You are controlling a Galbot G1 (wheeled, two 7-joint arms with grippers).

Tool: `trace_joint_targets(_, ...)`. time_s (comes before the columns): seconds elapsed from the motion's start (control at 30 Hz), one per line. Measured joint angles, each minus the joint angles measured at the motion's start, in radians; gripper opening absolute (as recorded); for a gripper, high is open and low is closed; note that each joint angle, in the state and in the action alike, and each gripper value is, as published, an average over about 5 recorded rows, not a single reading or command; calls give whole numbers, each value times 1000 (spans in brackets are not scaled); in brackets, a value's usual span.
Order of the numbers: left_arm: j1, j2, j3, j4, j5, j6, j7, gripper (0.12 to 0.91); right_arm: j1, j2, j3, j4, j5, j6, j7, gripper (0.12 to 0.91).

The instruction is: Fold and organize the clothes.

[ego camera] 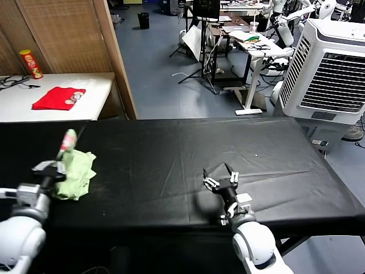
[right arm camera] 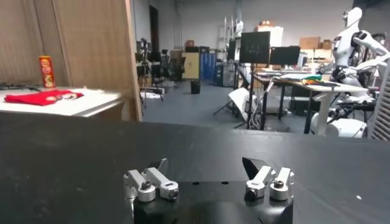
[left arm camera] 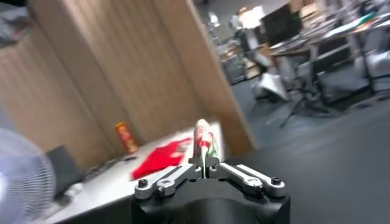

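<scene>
Your left claw [ego camera: 61, 153] is clenched on the T-shirt [ego camera: 77, 174], which hangs bunched just below it over the table [ego camera: 171, 160]. Your right claw [ego camera: 221, 178] waits released, well apart. Folding looks barely begun.

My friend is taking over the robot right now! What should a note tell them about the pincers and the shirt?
Left pincer: shut on a pinch of the pale light-green cotton T-shirt, lifting one part at the left end of the black cloth-covered table; the rest is bunched on the table.
Right pincer: open, holding nothing, low over the table's near middle.
Done: shirt gripped, nothing folded.
Left: spread it flat, fold it, put it in place.
The small red folded garment on the white side table is not part of the job.
</scene>
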Motion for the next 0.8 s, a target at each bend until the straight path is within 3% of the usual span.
trace_joint_targets(0.17, -53, -72, 144, -25, -31, 8, -26, 143, -24, 3, 22, 16, -1, 3, -2, 798)
trace_joint_targets(0.4, -96, -174, 317, 1, 11, -24, -5, 153, -41, -2, 41, 26, 5, 1, -3, 798)
trace_joint_targets(0.5, -92, -214, 369, 12, 13, -49, 21, 251, -38, -9, 36, 28, 13, -3, -4, 798)
trace_joint_targets(0.63, -86, -257, 414, 14, 26, -83, 56, 480, -25, -13, 17, 28, 46, -7, -9, 798)
trace_joint_targets(0.8, -71, -264, 420, 3, 38, -154, 116, 724, 2, -11, -24, 24, 149, -61, 6, 798)
